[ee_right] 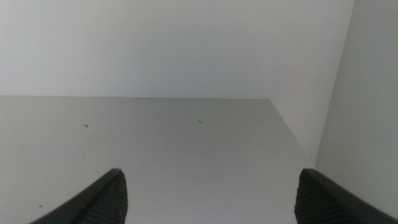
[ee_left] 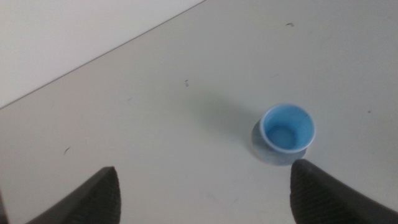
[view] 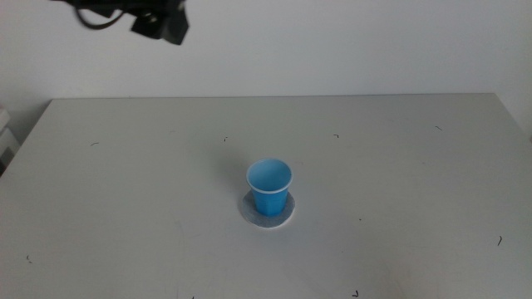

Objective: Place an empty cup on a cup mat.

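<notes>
Cup [view: 269, 187] upright on cup mat [view: 268, 212]; left gripper [ee_left: 202, 190] raised, spread.

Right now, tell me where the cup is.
In the middle view, the cup stands upright on the cup mat, near the table's centre, with nothing gripping it.

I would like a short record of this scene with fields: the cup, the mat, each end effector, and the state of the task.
cup: blue cup, upright, empty, standing on the mat
mat: grey cup mat, flat on the table, partly covered by the cup
left end effector: jaws open, raised above the table, apart from the cup
right end effector: jaws open, away from the cup, facing bare table and wall
task state: cup appears placed on the mat
</notes>
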Motion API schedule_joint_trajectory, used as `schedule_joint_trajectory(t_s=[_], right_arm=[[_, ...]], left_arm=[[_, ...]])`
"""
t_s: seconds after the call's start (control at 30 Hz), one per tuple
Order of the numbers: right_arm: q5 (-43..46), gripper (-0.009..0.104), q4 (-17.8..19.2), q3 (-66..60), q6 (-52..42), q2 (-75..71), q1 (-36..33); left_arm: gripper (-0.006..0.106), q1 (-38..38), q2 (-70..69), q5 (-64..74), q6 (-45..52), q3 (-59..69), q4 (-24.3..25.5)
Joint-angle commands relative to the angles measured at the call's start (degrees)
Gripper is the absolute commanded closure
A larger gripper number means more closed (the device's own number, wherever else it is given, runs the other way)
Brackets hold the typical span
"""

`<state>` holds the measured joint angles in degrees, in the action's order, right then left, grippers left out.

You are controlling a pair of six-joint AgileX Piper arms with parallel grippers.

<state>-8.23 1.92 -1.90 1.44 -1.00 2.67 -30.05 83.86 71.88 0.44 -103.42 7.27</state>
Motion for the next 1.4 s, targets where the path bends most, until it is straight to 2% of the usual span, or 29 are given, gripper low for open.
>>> schedule_joint_trajectory(t_s=[0.0,0.17,0.33,0.5,0.7,0.9,1.07,1.37], right_arm=[[4.45,0.001,0.52,0.66,-0.49,-1.1,-0.06],[4.45,0.001,0.52,0.66,-0.49,-1.1,-0.06],[4.45,0.001,0.52,0.66,-0.49,-1.1,-0.06],[4.45,0.001,0.52,0.66,-0.49,-1.1,-0.06],[4.45,0.001,0.52,0.66,-0.49,-1.1,-0.06],[4.45,0.001,0.52,0.66,-0.49,-1.1,-0.06],[4.45,0.001,0.52,0.66,-0.49,-1.1,-0.06],[4.45,0.001,0.52,0.66,-0.49,-1.1,-0.06]], left_arm=[[-0.004,-0.19,-9.14,1.0,-3.92,5.48,4.58],[-0.004,0.11,-22.82,-10.02,-11.04,21.06,14.78],[-0.004,7.64,-35.04,-22.53,-12.49,37.39,15.52],[-0.004,16.81,-45.51,-39.29,-12.53,54.86,12.61],[-0.004,23.64,-57.25,-54.38,-12.53,74.62,7.92],[-0.004,26.72,-68.86,-58.67,-12.55,88.86,3.89],[-0.004,26.72,-76.69,-58.78,-12.55,95.72,0.66],[-0.004,26.32,-85.54,-59.07,-12.55,103.42,-0.83]])
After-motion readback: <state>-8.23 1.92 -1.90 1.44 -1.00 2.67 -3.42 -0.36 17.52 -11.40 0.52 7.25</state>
